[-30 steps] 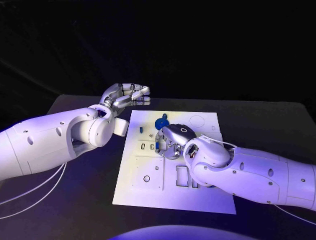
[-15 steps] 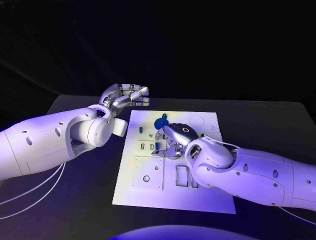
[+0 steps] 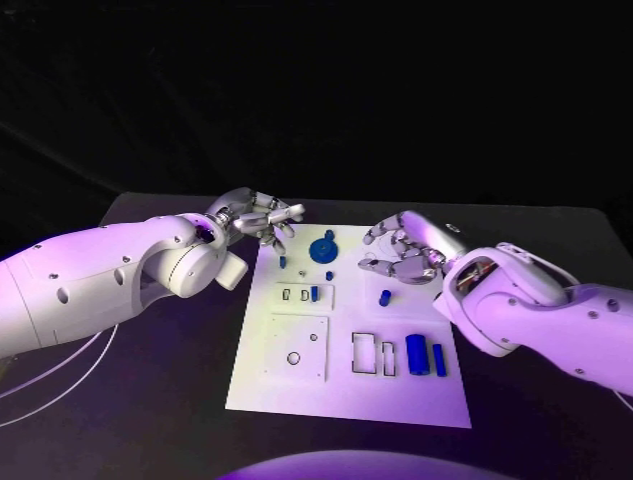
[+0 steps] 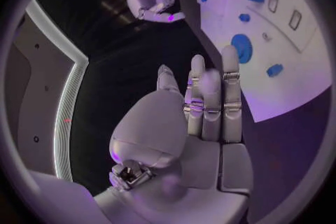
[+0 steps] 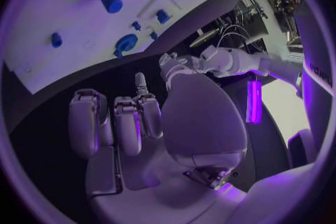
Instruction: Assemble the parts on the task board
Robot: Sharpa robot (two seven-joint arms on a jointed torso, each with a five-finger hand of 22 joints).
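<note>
Task board (image 3: 348,390) lies mid-desk (image 3: 547,250), near edge at 6 o'clock. Two blue cylinders (image 3: 417,354) lie at its 4 o'clock; a blue disc (image 3: 325,247) sits toward 12. Right hand (image 3: 403,250) hovers at the board's 1 o'clock edge, fingers curled, empty. Left hand (image 3: 259,218) flanks the 11 o'clock corner, fingers curled, empty.
</note>
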